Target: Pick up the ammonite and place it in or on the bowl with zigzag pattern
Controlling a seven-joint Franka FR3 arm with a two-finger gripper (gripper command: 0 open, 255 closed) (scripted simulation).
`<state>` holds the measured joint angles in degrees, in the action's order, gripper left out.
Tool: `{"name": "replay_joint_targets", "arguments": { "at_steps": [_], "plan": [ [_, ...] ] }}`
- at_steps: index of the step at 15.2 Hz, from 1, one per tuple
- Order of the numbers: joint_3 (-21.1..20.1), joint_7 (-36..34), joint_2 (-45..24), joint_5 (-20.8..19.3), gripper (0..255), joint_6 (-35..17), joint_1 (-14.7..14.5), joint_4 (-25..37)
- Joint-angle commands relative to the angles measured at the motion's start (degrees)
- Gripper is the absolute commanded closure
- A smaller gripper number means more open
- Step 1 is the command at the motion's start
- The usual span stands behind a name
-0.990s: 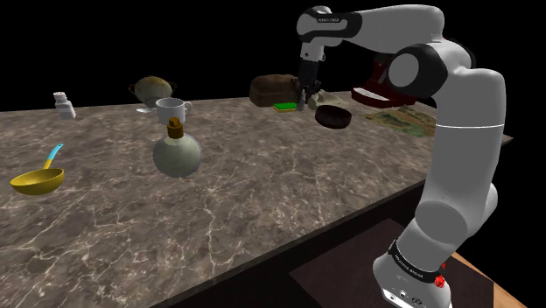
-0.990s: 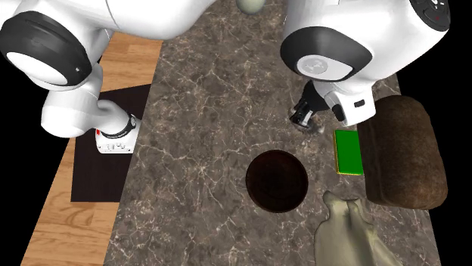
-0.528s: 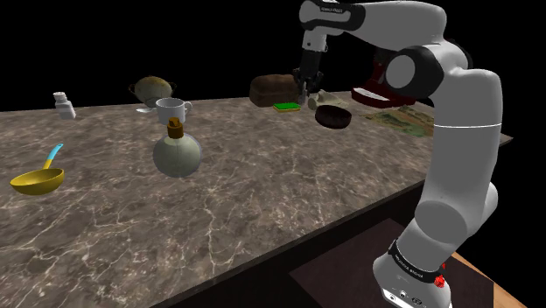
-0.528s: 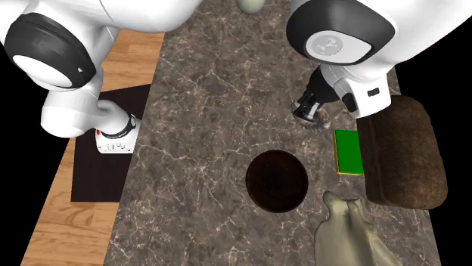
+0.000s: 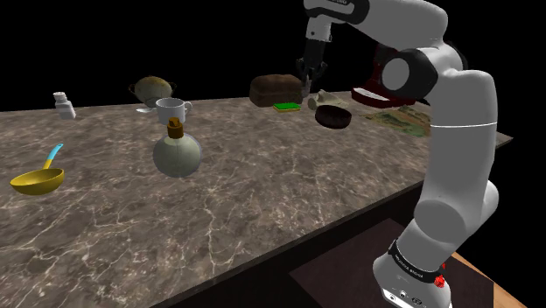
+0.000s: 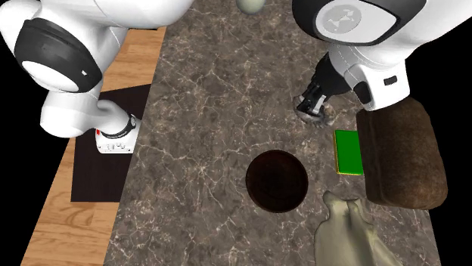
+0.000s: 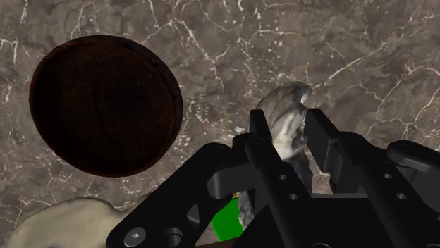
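Clasping the pale ammonite (image 7: pixel 283 107) between its fingers (image 7: pixel 259 137) above the worktop (image 6: pixel 204 113), the gripper (image 7: pixel 288 125) must next carry it over the dark bowl (image 7: pixel 106 106).

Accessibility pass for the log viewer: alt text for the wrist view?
Black fingers clasp a pale, ribbed ammonite above a brown marbled counter. A dark, empty round bowl sits on the counter beside them. A green patch peeks out behind the fingers.
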<state>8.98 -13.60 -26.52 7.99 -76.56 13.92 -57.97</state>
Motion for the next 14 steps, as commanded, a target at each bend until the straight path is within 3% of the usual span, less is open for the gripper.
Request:
{"name": "replay_joint_targets", "arguments": {
  "at_steps": [1, 6, 12, 14],
  "plan": [
    [0.5, 1.7, 1.4, -0.2, 255, -0.2, 1.1, -1.7],
    [2.4, 7.6, 6.1, -1.1, 255, -1.8, 4.5, -8.4],
    [4.9, 14.7, 9.0, -1.9, 255, -2.3, 8.9, -12.2],
    [4.9, 14.7, 9.6, -2.1, 255, -4.2, 8.6, -14.7]
  ]
}}
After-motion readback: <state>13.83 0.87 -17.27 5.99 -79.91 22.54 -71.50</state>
